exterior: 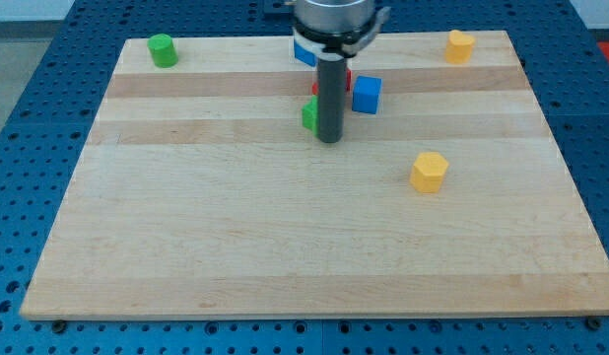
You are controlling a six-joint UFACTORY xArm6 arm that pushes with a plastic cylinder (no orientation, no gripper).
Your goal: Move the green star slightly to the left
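A green block, mostly hidden behind the rod so its star shape cannot be made out, sits near the board's upper middle. My tip rests on the board right against that green block, on its right side and slightly toward the view's bottom. A red block is largely hidden behind the rod just above.
A blue cube lies just right of the rod, and another blue block sits above it, partly under the arm. A green cylinder is at the top left. Yellow blocks sit at the top right and mid right. The wooden board lies on a blue perforated table.
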